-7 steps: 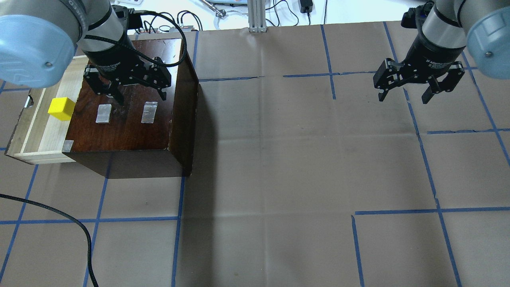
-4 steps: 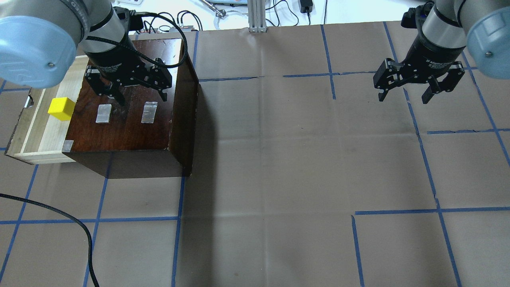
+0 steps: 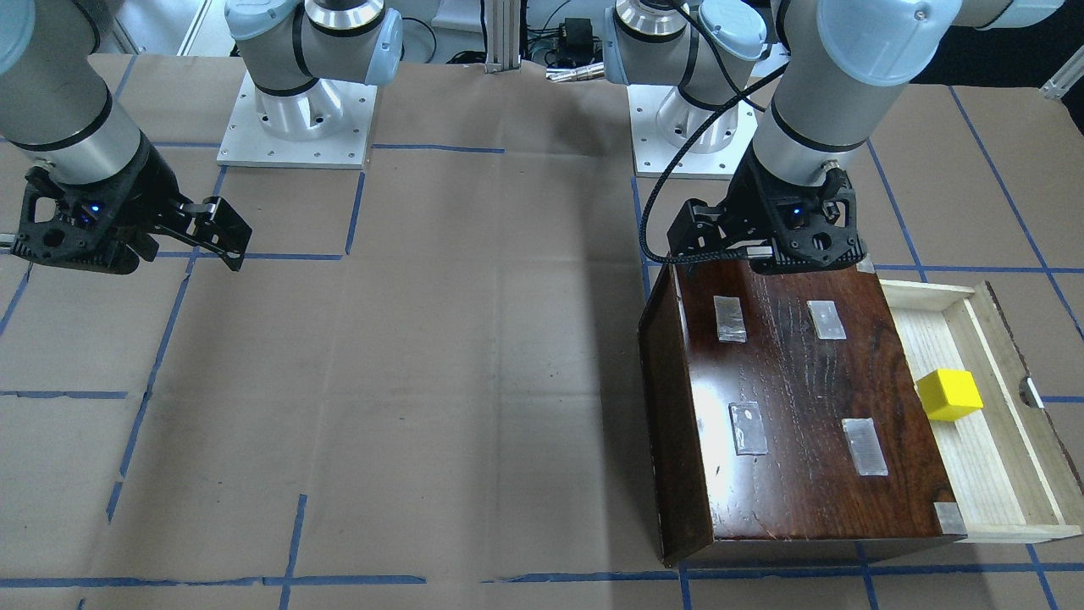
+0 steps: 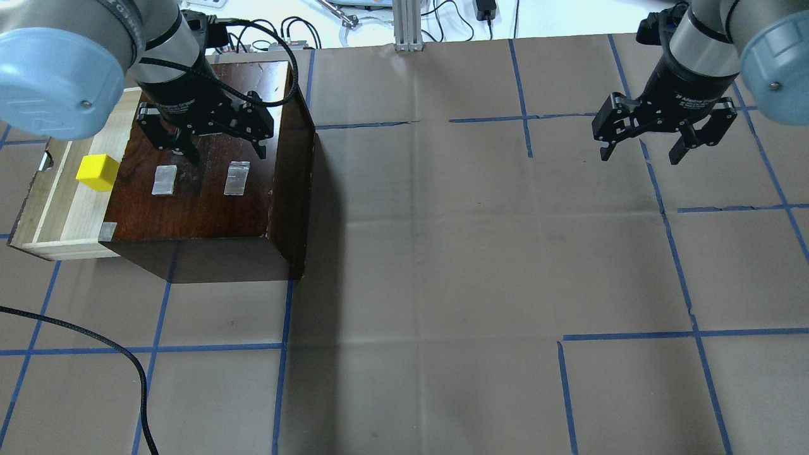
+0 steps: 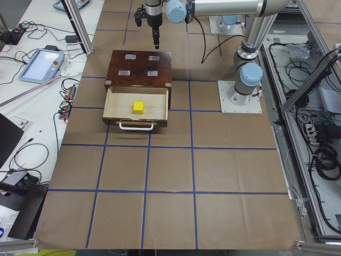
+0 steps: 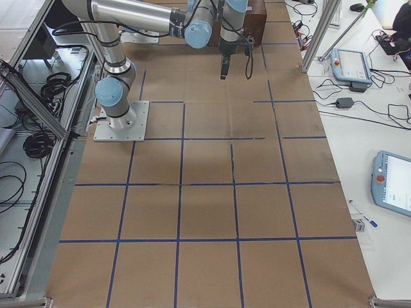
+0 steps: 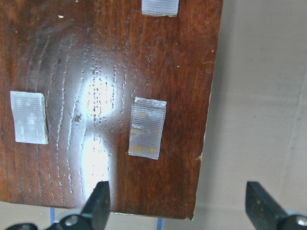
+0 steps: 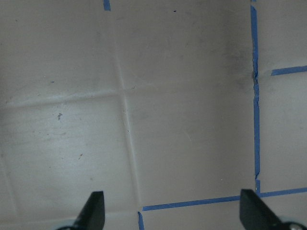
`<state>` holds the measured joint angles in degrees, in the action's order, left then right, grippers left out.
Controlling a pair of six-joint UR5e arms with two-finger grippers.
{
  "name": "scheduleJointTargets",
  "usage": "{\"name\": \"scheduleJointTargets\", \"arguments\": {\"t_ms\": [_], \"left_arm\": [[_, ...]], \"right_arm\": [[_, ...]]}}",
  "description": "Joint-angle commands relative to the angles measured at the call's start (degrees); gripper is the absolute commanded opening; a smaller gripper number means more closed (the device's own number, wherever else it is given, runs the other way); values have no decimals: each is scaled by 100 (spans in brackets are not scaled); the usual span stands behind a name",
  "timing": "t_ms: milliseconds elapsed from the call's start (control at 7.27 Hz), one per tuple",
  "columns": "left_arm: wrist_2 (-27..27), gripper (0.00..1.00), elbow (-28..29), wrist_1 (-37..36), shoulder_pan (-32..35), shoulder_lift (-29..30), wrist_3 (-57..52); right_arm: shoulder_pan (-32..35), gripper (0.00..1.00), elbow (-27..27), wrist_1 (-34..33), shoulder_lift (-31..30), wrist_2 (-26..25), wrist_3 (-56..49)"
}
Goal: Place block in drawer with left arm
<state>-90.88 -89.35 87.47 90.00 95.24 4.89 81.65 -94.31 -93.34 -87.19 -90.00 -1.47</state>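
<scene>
The yellow block [image 4: 97, 172] lies in the pulled-out pale wood drawer [image 4: 60, 208], free of any gripper; it also shows in the front view [image 3: 948, 395] and the left side view [image 5: 138, 107]. My left gripper [image 4: 226, 158] is open and empty above the top of the dark box [image 4: 202, 208], to the right of the block. In the left wrist view the open gripper [image 7: 180, 206] looks down on the box top and its tape patches. My right gripper [image 4: 639, 157] is open and empty over the bare paper at the far right.
The dark box [image 3: 796, 424] with grey tape patches stands at the table's left. A loose black cable [image 4: 126, 360] hangs in the air over the near left of the table. Blue tape lines mark the brown paper cover.
My left gripper has hardly moved over the box top. The block, drawer and right arm have not moved.
</scene>
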Motion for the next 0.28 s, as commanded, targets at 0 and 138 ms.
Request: {"name": "scheduleJointTargets", "arguments": {"t_ms": [0,138], "left_arm": [[0,99,48,-2,0,-5,-5],[0,99,40,-2,0,29,3]], "right_arm": [[0,100,0,0,0,0,7],[0,100,0,0,0,0,-2]]}}
